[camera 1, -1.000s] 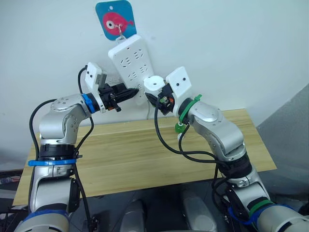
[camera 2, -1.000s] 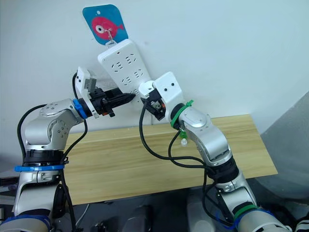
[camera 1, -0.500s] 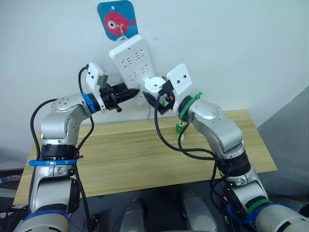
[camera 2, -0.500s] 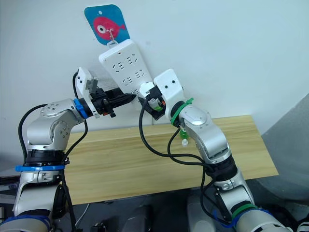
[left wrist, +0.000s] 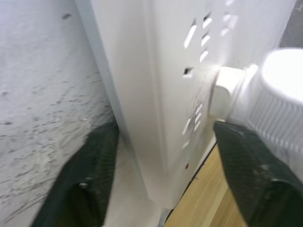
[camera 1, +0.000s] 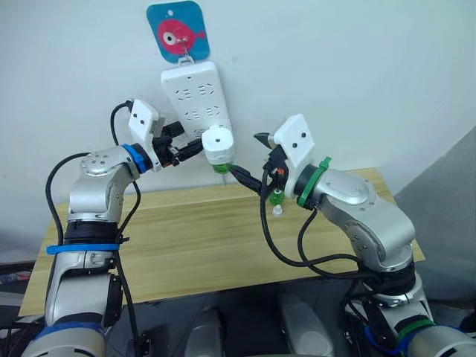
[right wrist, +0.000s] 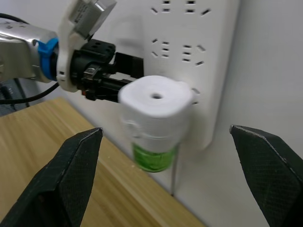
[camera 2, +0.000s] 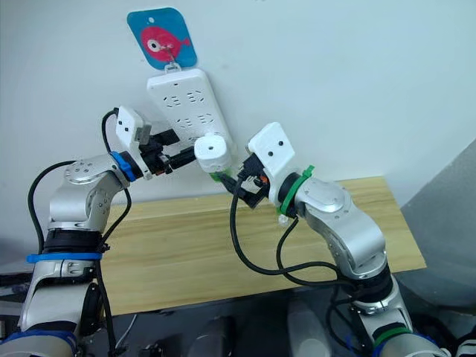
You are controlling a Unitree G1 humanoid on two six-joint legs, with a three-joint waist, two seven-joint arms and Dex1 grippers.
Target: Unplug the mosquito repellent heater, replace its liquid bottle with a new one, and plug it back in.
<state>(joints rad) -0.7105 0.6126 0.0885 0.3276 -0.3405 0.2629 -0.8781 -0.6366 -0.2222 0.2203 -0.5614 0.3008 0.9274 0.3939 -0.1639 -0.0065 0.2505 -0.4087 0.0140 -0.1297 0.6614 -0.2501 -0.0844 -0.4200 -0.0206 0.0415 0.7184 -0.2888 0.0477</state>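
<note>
1. Right wrist view looks straight at the mosquito repellent heater [right wrist: 156, 101]: it sits plugged into the lower end of the white power strip [right wrist: 199, 56], its round vent hole facing the camera and a green liquid bottle [right wrist: 152, 158] hanging below it.
2. From the head views, the heater [camera 1: 219, 144] lies at about 10 o'clock from the right tool [camera 1: 253, 160], just off its open fingertips.
3. Its long axis runs roughly up and down, white cap above and green bottle [camera 1: 222, 168] at 6 o'clock.
4. The right tool is released, its two black fingers spread wide to either side of the heater in its own wrist view and touching nothing.
5. The left tool [camera 1: 195, 146] is close too, just beside the heater at its 9 o'clock.
6. In the left wrist view its fingers [left wrist: 94, 175] straddle the lower edge of the strip [left wrist: 156, 94]; it is opening to let go of the strip, though whether the pads still press on it I cannot tell.
7. My reading: the heater sits plugged in, and the pull should go straight out from the strip's face.
8. The prongs are hidden inside the socket.
9. A second small green-capped bottle [camera 1: 277, 201] on the desk [camera 1: 193, 238] is partly covered by the right arm.
</note>
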